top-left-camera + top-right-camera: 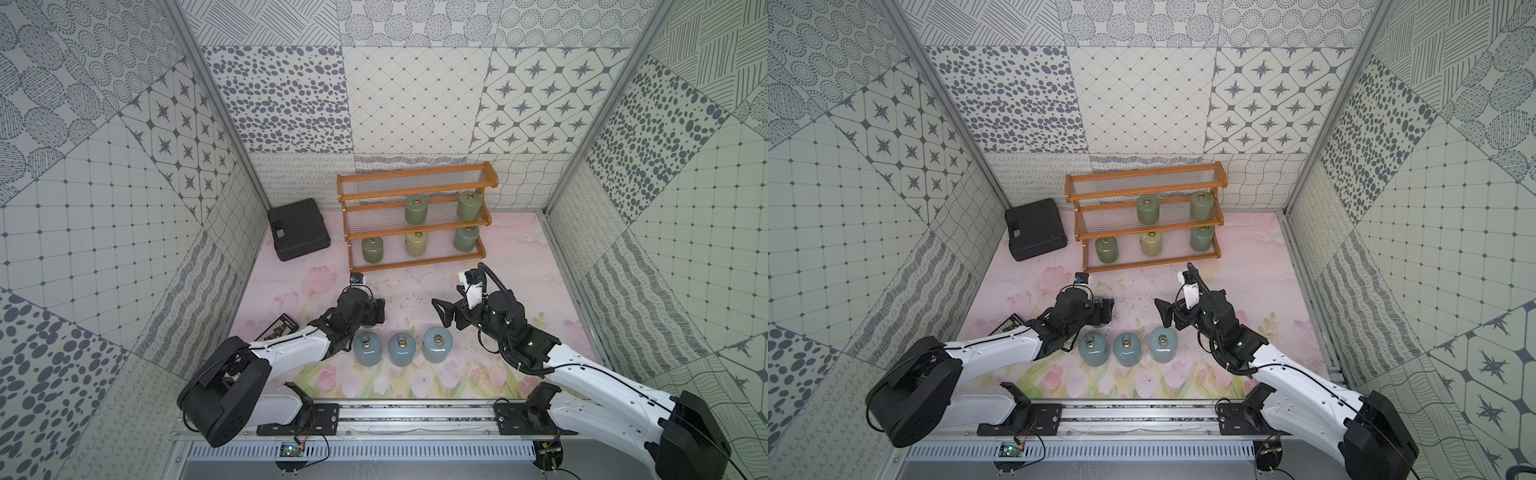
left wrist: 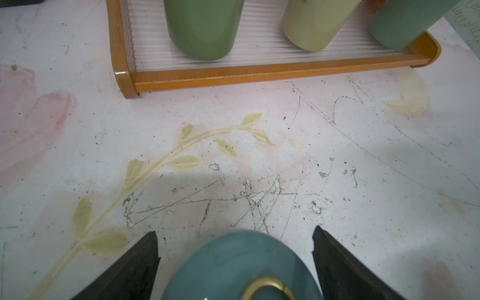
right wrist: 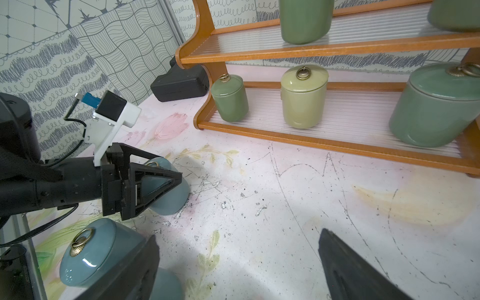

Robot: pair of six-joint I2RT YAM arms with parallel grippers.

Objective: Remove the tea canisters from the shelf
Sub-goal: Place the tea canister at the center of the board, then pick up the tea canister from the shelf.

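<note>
Black case [image 1: 298, 228]: well ahead of my left fingers and off to their left, beside the shelf's left end. It is out of my path.
Left fingers [image 1: 377, 312]: spread wide, one on each side of a blue-grey canister [image 2: 239, 265] standing on the tabletop [image 2: 363, 155]. The wrist view shows a gap on both sides, so I hold nothing.
Row of three [image 1: 401, 349]: more blue-grey canisters, upright on the tabletop just behind my left fingers, close together but not touching.
Handling: the jars are glossy and glazed, so I judge them hard, slippery, weighty for their size and quick to chip. The lids look merely set on, so the brass ring [image 3: 303, 73] is no place to lift from. I would close across the straight wall below the shoulder.
Shelf [image 1: 415, 262]: ahead of both pairs of fingers, with its top tier bare.
Middle tier: an olive canister [image 1: 416, 209] and a second olive one [image 1: 470, 205], well apart.
Bottom tier: an olive jar [image 1: 372, 249], the pale yellow-green jar [image 1: 417, 243] and a sage jar [image 1: 466, 238].
In the way: the middle tier overhangs the bottom jars, and a front rail runs before their feet. I reckon they must come out forward and low, not straight up.
Right fingers [image 1: 444, 313]: wide apart and empty over bare tabletop, with the sage jar nearest ahead.
</note>
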